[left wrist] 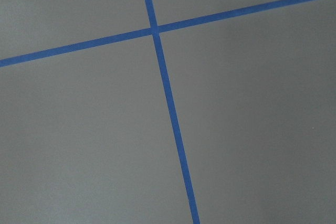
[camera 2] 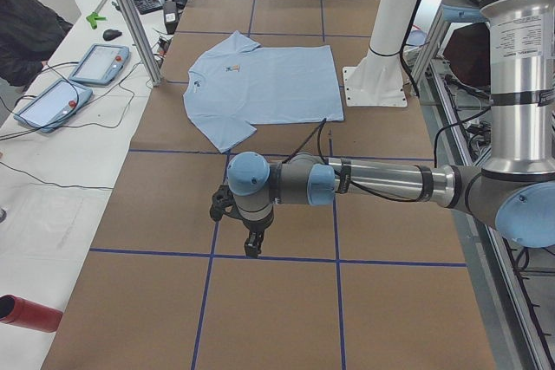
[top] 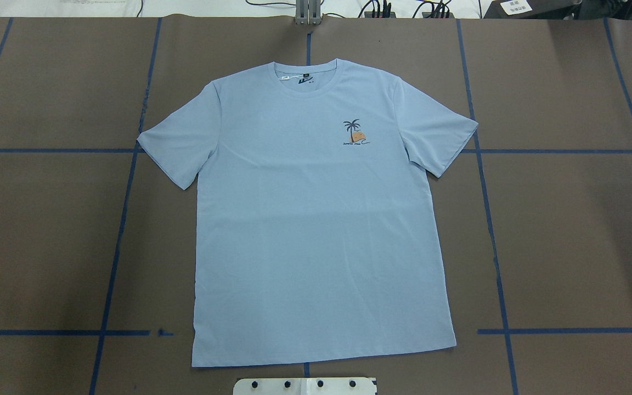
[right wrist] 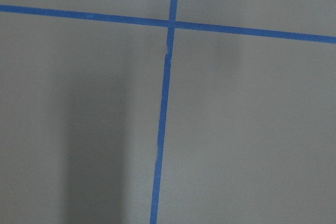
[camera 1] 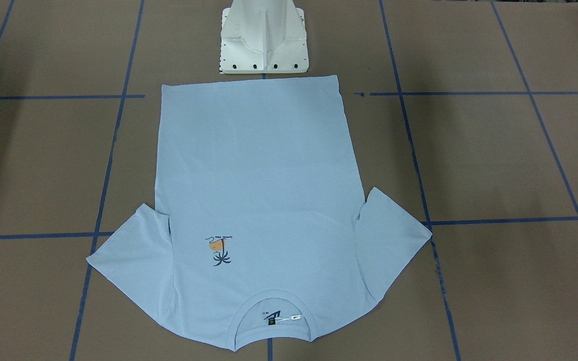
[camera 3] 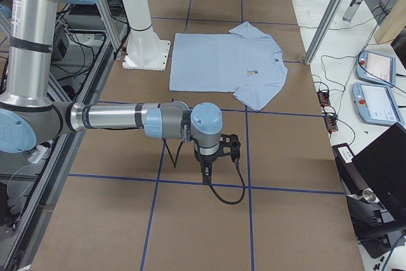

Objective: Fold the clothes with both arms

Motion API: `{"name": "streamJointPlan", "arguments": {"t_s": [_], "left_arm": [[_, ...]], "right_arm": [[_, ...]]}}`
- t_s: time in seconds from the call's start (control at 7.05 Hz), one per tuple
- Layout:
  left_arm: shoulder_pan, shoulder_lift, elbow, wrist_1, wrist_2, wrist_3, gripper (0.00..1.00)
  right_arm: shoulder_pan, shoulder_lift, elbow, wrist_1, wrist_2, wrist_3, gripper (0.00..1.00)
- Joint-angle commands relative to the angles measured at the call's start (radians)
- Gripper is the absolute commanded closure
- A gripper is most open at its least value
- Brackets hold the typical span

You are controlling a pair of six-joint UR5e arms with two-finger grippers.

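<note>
The light blue T-shirt (top: 316,219) lies flat and face up in the middle of the brown table, sleeves spread. Its collar (top: 305,77) points away from the robot and its hem is near the pedestal. It also shows in the front-facing view (camera 1: 259,200) with its palm print (camera 1: 219,248). My left gripper (camera 2: 251,249) hangs over bare table far from the shirt, seen only in the exterior left view. My right gripper (camera 3: 206,176) hangs likewise over bare table, seen only in the exterior right view. I cannot tell whether either is open or shut. Both wrist views show only table and tape.
The white pedestal base (camera 1: 264,40) stands just behind the shirt's hem. Blue tape lines (top: 124,219) grid the table. Teach pendants (camera 2: 100,62) and cables lie on the white side bench, beside an aluminium post (camera 2: 130,15). A red cylinder (camera 2: 30,312) lies on the bench.
</note>
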Motion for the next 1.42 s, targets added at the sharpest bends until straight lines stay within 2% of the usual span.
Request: {"name": "streamJointPlan", "arguments": {"t_s": [0.0, 0.43, 0.57, 0.71, 0.85, 0.99, 1.13, 1.28], "left_arm": [[0.0, 0.002, 0.002, 0.002, 0.0, 0.008, 0.0], [0.002, -0.008, -0.001, -0.044, -0.002, 0.003, 0.0], [0.0, -0.008, 0.008, -0.122, 0.014, 0.006, 0.0], [0.0, -0.013, 0.01, -0.241, 0.003, 0.005, 0.0], [0.0, -0.013, 0.019, -0.38, 0.012, 0.002, 0.0], [0.0, -0.101, 0.101, -0.552, 0.011, -0.008, 0.0], [0.0, -0.15, 0.178, -0.678, 0.011, -0.062, 0.0], [0.0, -0.151, 0.186, -0.736, 0.009, -0.11, 0.0]], "right_arm": [[-0.001, 0.0, 0.002, 0.001, 0.001, 0.001, 0.0], [-0.01, 0.058, 0.023, 0.031, 0.004, 0.012, 0.0], [-0.025, 0.073, 0.017, 0.142, 0.006, 0.015, 0.0], [-0.028, 0.075, 0.002, 0.262, 0.0, 0.017, 0.0], [-0.028, 0.101, -0.041, 0.31, 0.007, 0.021, 0.0], [-0.031, 0.119, -0.064, 0.314, 0.013, 0.021, 0.0], [-0.03, 0.15, -0.089, 0.311, 0.098, 0.084, 0.0], [-0.039, 0.193, -0.116, 0.356, 0.152, 0.26, 0.0]]}}
